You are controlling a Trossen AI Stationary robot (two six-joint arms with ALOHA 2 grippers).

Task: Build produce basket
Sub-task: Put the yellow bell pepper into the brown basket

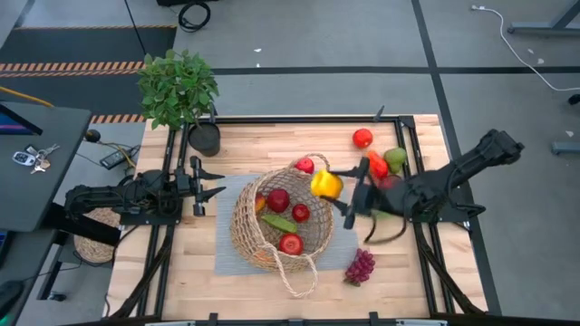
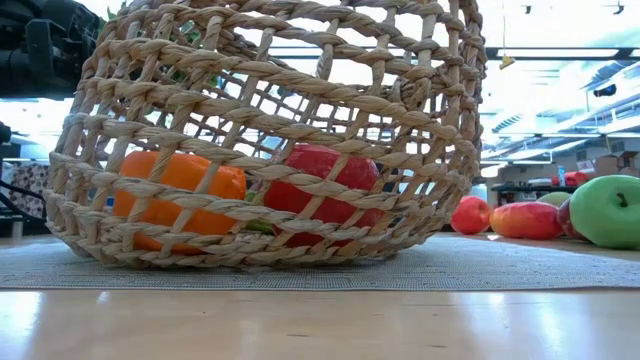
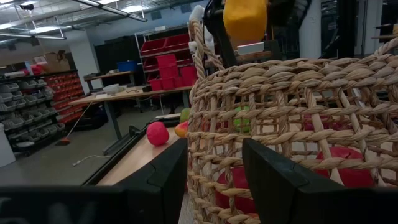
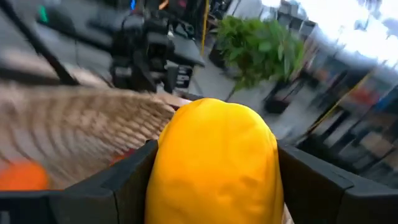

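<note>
Two arms are working at the table. The right gripper (image 1: 337, 187) is carrying a yellow pepper (image 1: 326, 184), with its jaws clamped on the pepper's two sides, as the right wrist view confirms (image 4: 214, 165). The pepper is hanging just above the right rim of the basket (image 1: 237, 237), which is sitting on a grey mat (image 1: 224, 263) at the table's middle.

Inside the basket, several pieces of produce are already lying: red apples (image 1: 278, 200), a green vegetable (image 1: 278, 223) and an orange pepper (image 2: 178, 192) low against the wall. Outside it, to the right, a tomato (image 1: 362, 138), a green apple (image 1: 395, 159) and purple grapes (image 1: 360, 267) are waiting on the wood.

The controlling relation is this: the basket's open mouth is lying to the left of the held pepper and slightly below it, so the coming move is probably a short travel leftward over the rim before release. The right arm is the nearer one. The basket appears to be leaning, though the exact tilt is hard to judge.

The left gripper (image 1: 205, 185) is waiting just left of the basket, jaws apart, not touching it.
</note>
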